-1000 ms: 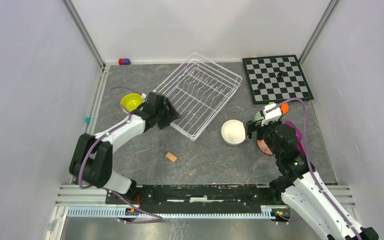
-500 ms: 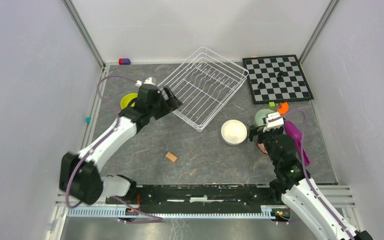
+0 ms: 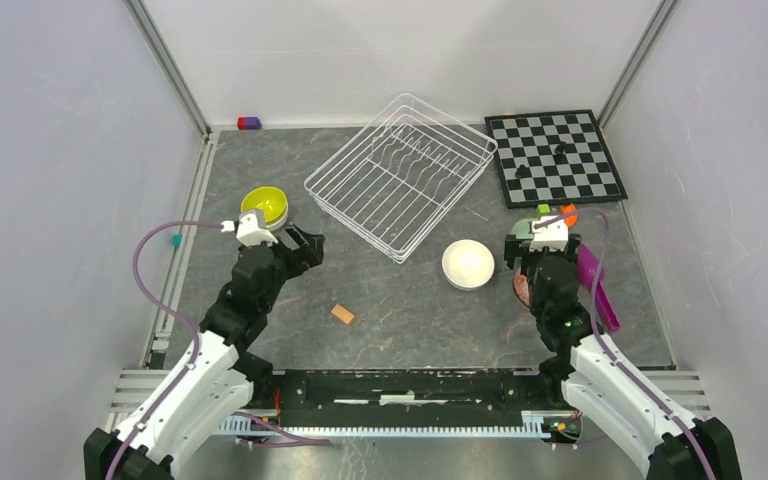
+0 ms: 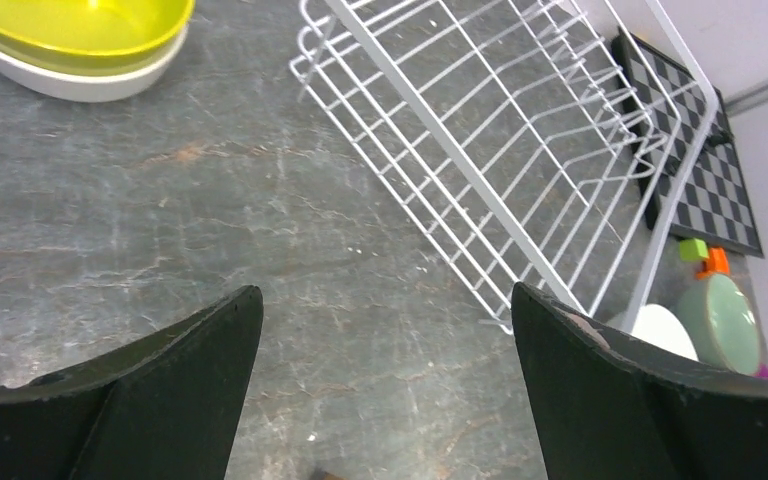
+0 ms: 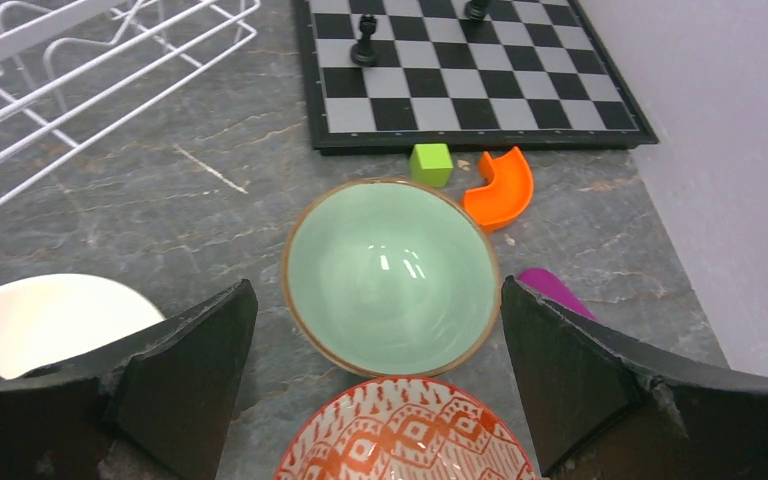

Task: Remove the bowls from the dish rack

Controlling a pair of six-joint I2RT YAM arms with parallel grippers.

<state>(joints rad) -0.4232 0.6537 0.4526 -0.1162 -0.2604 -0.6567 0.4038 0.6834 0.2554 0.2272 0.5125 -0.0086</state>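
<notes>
Beyond left gripper (image 4: pixel 385 290) and right gripper (image 5: pixel 376 284), both wide open, dish rack (image 3: pixel 400 175) diagonal, long axis near-left to far-right

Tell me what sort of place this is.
Probably a robotics lab test cell, not a kitchen: plain white panel walls box in a grey marbled tabletop, and unrelated props share it, a white wire dish rack beside a black-and-white chessboard.

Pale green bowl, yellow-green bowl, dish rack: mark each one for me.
pale green bowl (image 5: pixel 390 275): right wrist view, middle of its glazed inside.
yellow-green bowl (image 3: pixel 264 205): top external view, its inside.
dish rack (image 3: pixel 397 185): top external view, bare wire floor.
</notes>
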